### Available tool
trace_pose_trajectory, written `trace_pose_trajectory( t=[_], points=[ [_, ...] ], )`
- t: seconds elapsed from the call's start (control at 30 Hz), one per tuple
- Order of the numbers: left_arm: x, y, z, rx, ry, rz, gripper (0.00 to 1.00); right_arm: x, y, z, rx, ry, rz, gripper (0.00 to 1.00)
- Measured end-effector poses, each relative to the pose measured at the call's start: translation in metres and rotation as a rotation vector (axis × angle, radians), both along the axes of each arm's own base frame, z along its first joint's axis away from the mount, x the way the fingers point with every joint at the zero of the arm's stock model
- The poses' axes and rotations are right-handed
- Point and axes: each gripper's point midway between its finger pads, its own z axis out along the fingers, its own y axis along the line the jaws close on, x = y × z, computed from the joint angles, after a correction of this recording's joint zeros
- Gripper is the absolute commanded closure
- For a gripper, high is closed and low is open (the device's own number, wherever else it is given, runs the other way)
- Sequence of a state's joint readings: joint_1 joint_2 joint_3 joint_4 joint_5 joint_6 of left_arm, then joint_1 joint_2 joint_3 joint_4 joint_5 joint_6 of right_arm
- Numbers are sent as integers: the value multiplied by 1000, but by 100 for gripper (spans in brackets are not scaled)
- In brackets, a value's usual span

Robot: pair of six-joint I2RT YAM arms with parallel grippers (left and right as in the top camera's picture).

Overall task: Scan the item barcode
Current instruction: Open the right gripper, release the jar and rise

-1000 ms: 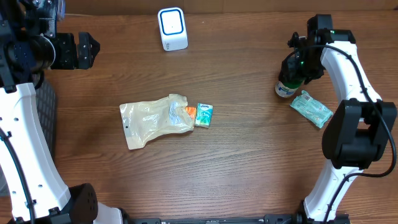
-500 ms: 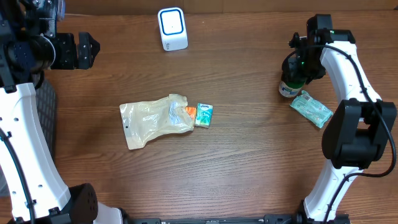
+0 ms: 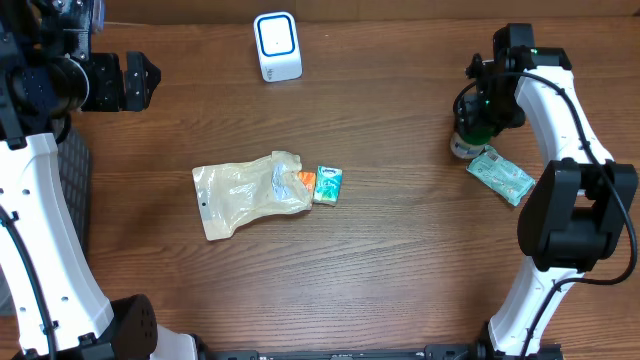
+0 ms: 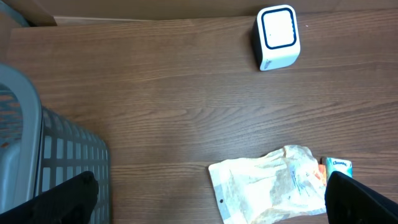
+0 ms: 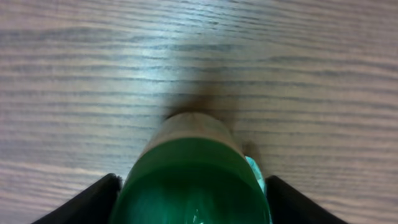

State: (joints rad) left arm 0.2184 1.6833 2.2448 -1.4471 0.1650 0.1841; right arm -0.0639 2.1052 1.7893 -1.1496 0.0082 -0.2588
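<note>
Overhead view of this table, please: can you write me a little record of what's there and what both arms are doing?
Scanner: white box with a blue ring, at the far edge of the wooden table
Centre: crumpled translucent plastic bag, small teal tissue packet at its right end
Right side: green bottle, flat teal packet beside it
Right gripper: fingers either side of the bottle; grip unclear
Left gripper: open, empty, near a grey slatted basket

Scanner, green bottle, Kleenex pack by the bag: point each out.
scanner point(image 3: 276, 42): overhead, centre of its white face.
green bottle point(image 5: 193, 183): right wrist, its green body.
Kleenex pack point(image 3: 328, 184): overhead, middle of its teal wrapper.
</note>
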Motion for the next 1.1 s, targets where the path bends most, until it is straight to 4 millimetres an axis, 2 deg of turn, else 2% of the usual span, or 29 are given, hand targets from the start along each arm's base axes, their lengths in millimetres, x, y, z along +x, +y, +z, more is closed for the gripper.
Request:
trace_pose_trajectory(
  t=[0.4, 0.53, 0.57, 0.6, 0.63, 0.73, 0.8, 0.87, 0.97, 1.1],
  points=[
    [0, 0, 0, 0, 0, 0, 0, -14, 1, 3, 4, 59, 0, 0],
    [0, 0, 0, 0, 0, 0, 0, -11, 2, 33, 9, 45, -1, 0],
    [0, 0, 0, 0, 0, 0, 0, -5, 4, 53, 20, 13, -17, 0],
    [0, 0, 0, 0, 0, 0, 0, -2, 5, 58, 24, -1, -22, 0],
    [0, 0, 0, 0, 0, 0, 0, 0, 8, 72, 44, -19, -43, 0],
    [0, 0, 0, 0, 0, 0, 0, 8, 27, 112, 156, -90, -92, 0],
    [0, 0, 0, 0, -1, 0, 0, 11, 48, 136, 280, -128, -104, 0],
    [0, 0, 0, 0, -1, 0, 0, 8, 73, 151, 426, -130, -92, 2],
    [0, 0, 0, 0, 0, 0, 0, 6, 94, 158, 532, -114, -80, 23],
    [0, 0, 0, 0, 0, 0, 1, -3, 132, 155, 610, -58, -27, 43]
  ],
)
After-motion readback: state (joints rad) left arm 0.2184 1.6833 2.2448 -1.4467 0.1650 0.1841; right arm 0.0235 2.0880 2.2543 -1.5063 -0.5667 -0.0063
